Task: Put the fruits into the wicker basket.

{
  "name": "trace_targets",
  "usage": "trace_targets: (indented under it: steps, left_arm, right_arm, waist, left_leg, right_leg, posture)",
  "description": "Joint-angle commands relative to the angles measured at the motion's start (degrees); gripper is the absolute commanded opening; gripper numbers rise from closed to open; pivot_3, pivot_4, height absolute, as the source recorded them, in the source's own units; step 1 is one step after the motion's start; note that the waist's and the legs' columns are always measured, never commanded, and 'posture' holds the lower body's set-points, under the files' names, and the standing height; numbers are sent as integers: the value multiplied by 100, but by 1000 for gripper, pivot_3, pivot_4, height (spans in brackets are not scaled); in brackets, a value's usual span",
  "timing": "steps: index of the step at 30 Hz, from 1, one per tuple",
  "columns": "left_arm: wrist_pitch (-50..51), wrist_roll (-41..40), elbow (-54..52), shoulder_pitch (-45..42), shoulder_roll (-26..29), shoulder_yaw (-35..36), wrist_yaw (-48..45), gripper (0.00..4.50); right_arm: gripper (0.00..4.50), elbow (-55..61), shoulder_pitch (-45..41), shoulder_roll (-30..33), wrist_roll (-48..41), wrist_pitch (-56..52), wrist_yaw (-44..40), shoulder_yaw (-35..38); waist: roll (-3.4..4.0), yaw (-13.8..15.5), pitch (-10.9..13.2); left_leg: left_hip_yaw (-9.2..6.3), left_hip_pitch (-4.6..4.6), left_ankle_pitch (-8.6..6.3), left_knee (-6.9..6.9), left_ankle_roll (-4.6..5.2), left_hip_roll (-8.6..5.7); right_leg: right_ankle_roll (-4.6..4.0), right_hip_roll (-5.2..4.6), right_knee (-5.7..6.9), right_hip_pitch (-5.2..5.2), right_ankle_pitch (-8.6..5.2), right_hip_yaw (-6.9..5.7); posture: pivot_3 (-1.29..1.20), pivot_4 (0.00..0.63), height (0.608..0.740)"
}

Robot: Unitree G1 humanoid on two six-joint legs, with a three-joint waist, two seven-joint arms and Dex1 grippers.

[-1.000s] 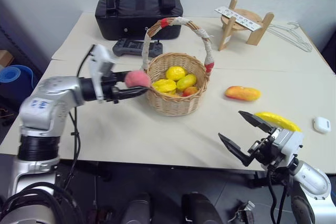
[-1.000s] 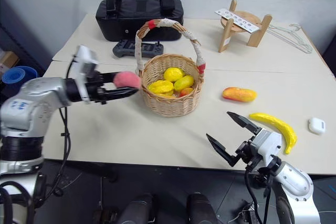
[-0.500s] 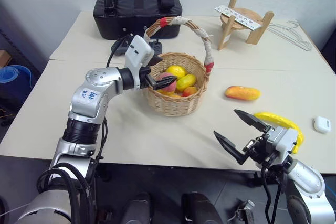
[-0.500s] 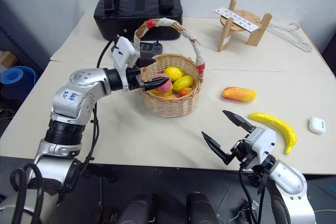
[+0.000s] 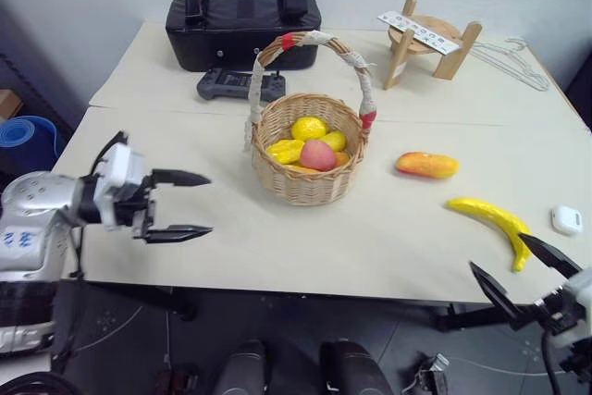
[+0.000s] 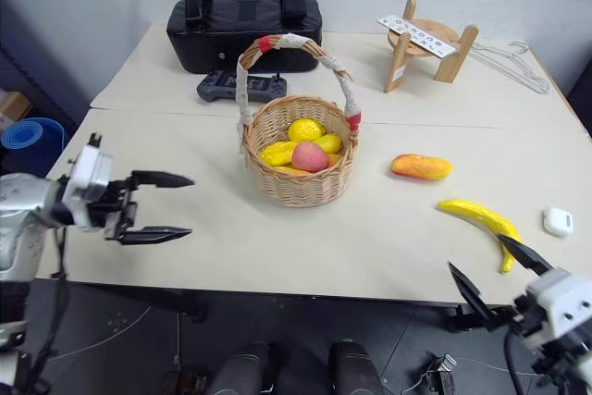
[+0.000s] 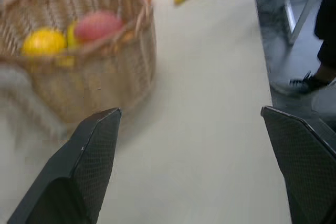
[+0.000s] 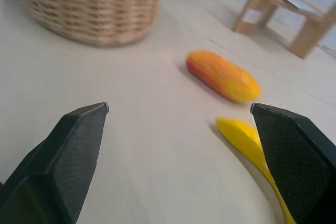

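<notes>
Presently outstanding: mango (image 5: 427,165), oblong, orange-yellow, lying on the desk (image 5: 277,238) right of the wicker basket (image 5: 309,182); banana (image 5: 488,221), curved, yellow, nearer the desk's right front edge. Both look like light, hard, smooth toy pieces, likely slippery; best pinched across the middle, the banana at its thickest part. Already in basket: peach (image 5: 317,154) atop small yellow fruits (image 5: 308,128). Right claw (image 5: 524,274): wide open, empty, just short of the banana. Left claw (image 5: 180,203): wide open, empty, left of basket.
</notes>
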State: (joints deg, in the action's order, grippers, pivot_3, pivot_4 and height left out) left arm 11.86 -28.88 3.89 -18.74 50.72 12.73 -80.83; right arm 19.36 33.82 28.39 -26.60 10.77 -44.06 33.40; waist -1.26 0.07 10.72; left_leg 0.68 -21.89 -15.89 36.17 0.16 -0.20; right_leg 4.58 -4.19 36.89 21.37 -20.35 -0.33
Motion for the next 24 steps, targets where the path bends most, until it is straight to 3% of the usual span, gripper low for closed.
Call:
trace_targets:
  steps: [1, 4, 7, 11, 13, 18, 24]
  left_arm:
    - [-391, -112, -183, 501, -84, 273, -93, 4472]
    - [-185, -385, -598, 763, -230, 373, 108, 4472]
    - [373, -695, -1000, 624, -350, 525, 727, 4472]
    - [906, -1035, -1429, 614, -557, 498, 1269, 4472]
    - [1121, -1152, -1511, 520, -708, 397, 1481, 4472]
    - [998, -998, -1503, 112, -1198, 95, 1842, 4472]
    - [915, -914, -1506, -211, -1413, -103, 1984, 4472]
  right_arm:
    - [4500, -426, 60, -80, 118, 454, -117, 193]
    - [4500, -643, -311, 306, 306, 470, -163, 169]
    - [4500, -890, -1014, 1248, 305, -514, -92, 232]
    - [4500, -1251, -2013, 2368, 718, -1603, -152, -343]
    - [4500, -1490, -3026, 2729, 642, -2050, -438, -954]
    - [4500, -2812, -5575, 2723, 1598, -2470, -501, -2630]
    - [4500, -4289, -7382, 2073, 2540, -2565, -386, -3765]
  waist:
    - [5, -18, -2]
    - [10, -48, -1]
    - [15, -87, 1]
    - [28, -99, -5]
    - [28, -99, -5]
    - [32, -157, -1]
    - [32, -149, -1]
  left_leg:
    - [0, 0, -1, -1, 2, -2]
    - [3, -1, -1, -6, 4, -4]
    - [3, -2, 0, 0, 5, -3]
    - [2, -2, 5, -5, 7, -5]
    - [-3, -4, 5, -9, 5, -1]
    - [-4, -19, 6, 24, 6, -2]
    - [-7, -41, 12, 54, -5, -2]
  right_leg:
    - [0, -7, -1, 0, 0, -1]
    - [-1, -12, -5, 3, 0, -1]
    - [-2, -12, 1, 6, 1, -2]
    - [-1, -13, 4, 7, 2, -12]
    - [-4, -3, 5, 8, -1, -19]
    - [1, 5, 19, 13, 2, -21]
    - [3, 7, 20, 22, 3, -26]
  posture:
    - [0, 150, 740]
    - [0, 150, 740]
    - [0, 150, 740]
    - [0, 150, 740]
    - [0, 150, 740]
    - [0, 150, 740]
    - [0, 150, 740]
